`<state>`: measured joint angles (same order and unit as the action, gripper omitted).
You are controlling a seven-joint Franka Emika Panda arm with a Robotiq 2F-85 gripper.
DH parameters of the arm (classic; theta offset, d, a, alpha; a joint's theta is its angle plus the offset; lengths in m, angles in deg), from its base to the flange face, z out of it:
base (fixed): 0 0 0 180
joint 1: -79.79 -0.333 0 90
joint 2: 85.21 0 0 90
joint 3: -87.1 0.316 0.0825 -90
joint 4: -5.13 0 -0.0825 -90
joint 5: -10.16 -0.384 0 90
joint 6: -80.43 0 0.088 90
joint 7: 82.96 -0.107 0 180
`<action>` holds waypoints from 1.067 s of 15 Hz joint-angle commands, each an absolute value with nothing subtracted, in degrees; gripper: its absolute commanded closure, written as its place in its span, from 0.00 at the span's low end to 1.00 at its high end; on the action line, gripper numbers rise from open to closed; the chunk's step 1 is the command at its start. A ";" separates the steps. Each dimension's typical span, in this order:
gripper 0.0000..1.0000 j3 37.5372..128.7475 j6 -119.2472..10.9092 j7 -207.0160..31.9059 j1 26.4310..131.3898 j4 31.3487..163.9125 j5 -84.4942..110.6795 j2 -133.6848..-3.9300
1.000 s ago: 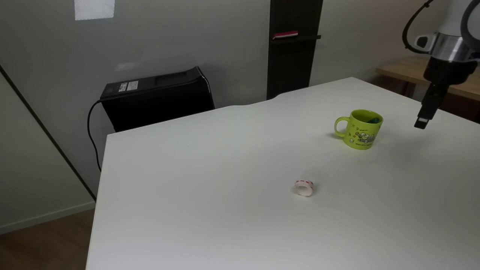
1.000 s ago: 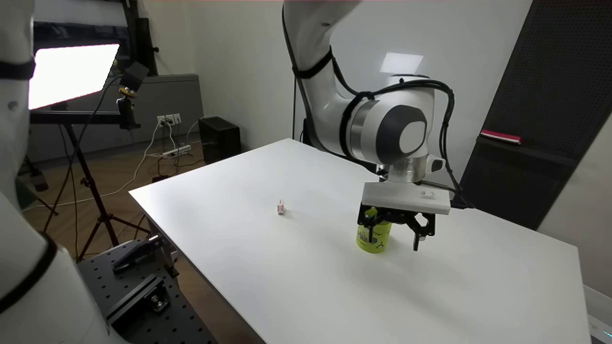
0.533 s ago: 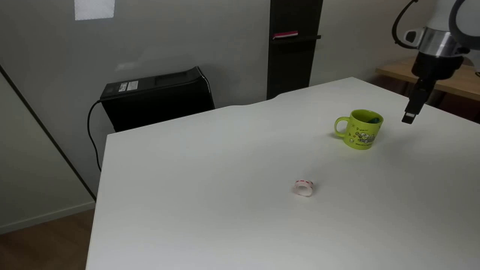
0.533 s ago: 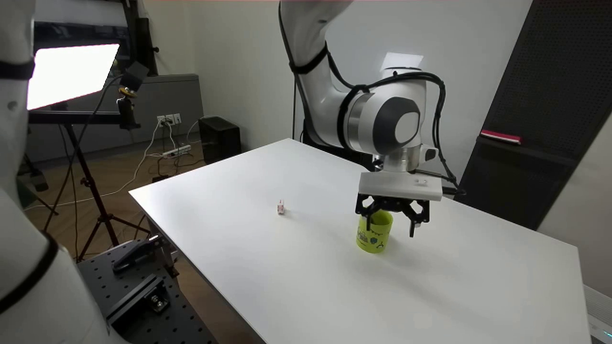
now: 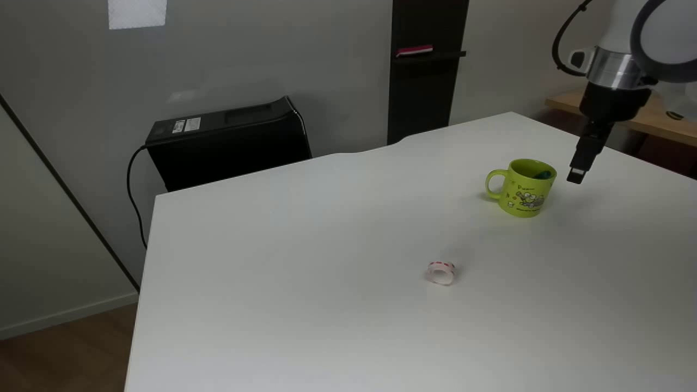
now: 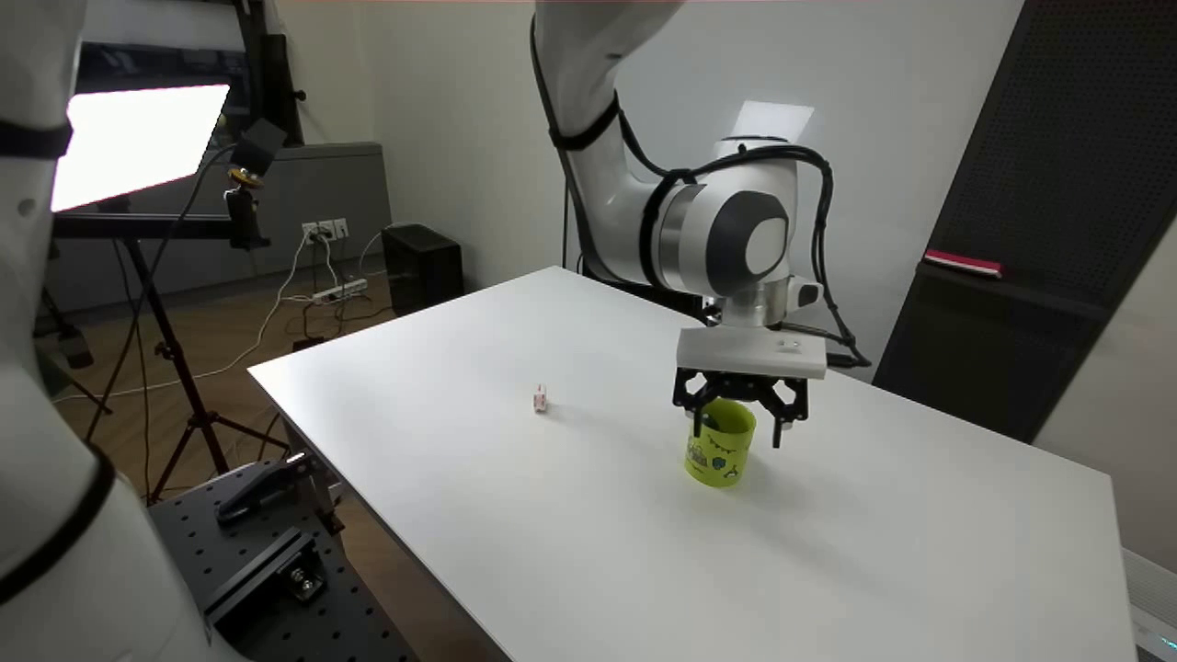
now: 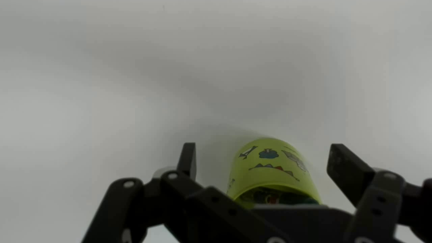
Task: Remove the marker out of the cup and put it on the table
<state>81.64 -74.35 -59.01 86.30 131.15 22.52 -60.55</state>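
The lime-green cup (image 5: 520, 196) stands upright on the white table (image 5: 326, 261), its handle to the left in that exterior view. The marker (image 5: 543, 175) shows as a dark green end inside the cup's rim; the rest of it is hidden by the cup wall. The cup also shows in an exterior view (image 6: 719, 460) and in the wrist view (image 7: 270, 172), where its mouth is partly hidden by the gripper body. My gripper (image 6: 737, 438) is open and empty, with fingertips apart, near rim height. In an exterior view its fingertip (image 5: 576, 175) is just right of the cup.
A small white and red tape roll (image 5: 441, 273) lies on the table; it also shows in an exterior view (image 6: 540, 398). A light wooden table (image 5: 577, 106) stands behind. A black box (image 5: 228, 144) stands beyond the white table's edge.
My gripper has moved left in both exterior views, closer to the cup, and sits higher in one of them. It stays open. The cup, marker and tape roll have not moved.
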 commanded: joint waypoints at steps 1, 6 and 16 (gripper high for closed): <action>0.00 81.66 -74.97 -62.23 85.60 128.98 24.06 -58.44; 0.00 81.09 -76.80 -63.37 84.57 128.55 25.00 -57.30; 0.00 80.36 -77.60 -65.67 82.73 127.61 27.34 -57.08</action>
<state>81.45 -76.75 -62.22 83.86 129.05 25.05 -58.14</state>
